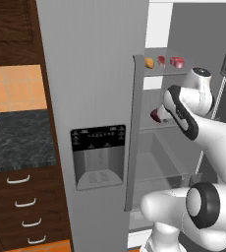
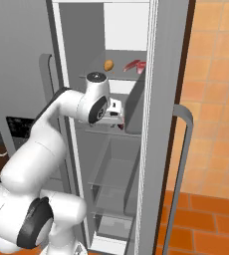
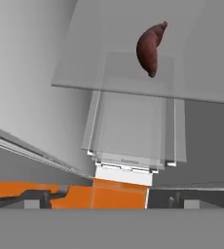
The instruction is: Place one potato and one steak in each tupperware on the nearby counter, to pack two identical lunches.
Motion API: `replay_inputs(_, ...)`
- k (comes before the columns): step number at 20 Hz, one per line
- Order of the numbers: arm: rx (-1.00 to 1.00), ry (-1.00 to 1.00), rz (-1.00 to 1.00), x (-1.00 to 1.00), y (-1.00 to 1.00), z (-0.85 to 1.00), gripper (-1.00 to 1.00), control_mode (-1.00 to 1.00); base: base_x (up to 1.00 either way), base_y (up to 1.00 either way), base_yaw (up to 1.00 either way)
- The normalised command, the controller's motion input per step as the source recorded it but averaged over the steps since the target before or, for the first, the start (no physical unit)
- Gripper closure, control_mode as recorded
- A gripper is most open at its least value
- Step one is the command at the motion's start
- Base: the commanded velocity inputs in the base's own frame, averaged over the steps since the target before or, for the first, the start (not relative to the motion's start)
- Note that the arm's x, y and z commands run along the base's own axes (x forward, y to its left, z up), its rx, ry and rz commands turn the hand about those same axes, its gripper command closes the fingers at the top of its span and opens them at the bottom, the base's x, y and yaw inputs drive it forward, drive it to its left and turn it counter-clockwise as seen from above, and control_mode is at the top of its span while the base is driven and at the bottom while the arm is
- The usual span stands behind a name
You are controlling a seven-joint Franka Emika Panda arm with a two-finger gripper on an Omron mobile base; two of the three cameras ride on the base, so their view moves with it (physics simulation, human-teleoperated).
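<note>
Readable text: none legible.
Fridge door dispenser panel (image 1: 98,138): black strip with faint pale marks in rows, too small and blurred to read as letters or digits; same panel seen edge-on in right base view, also unreadable. Drawer front (image 3: 129,160) low in the fridge: a small grey smudge that may be lettering, cannot be made out.

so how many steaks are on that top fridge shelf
2. Both lie on the top shelf of the open fridge, right of the potato: one steak beside it, the other steak further right. More may be hidden behind the arm or door.
</note>
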Motion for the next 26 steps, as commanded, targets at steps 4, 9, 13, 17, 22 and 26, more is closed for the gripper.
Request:
replay_inputs(4,0.00,-0.01,0.04,0.56,-0.22,-0.19,-1.00,-1.00,0.00,0.00,0.00)
replay_inputs(9,0.00,-0.09,0.00,0.50,0.01,-0.31,-1.00,-1.00,0.00,0.00,0.00)
replay_inputs(13,0.00,-0.11,0.00,0.41,-0.02,-0.43,-1.00,-1.00,0.00,0.00,0.00)
replay_inputs(17,0.00,0.00,0.00,0.60,-0.04,-0.42,-1.00,-1.00,0.00,0.00,0.00)
replay_inputs(22,0.03,0.00,0.02,0.68,-0.34,-0.12,-1.00,-1.00,0.00,0.00,0.00)
replay_inputs(26,0.01,0.00,0.01,0.60,-0.16,-0.08,-1.00,-1.00,0.00,0.00,0.00)
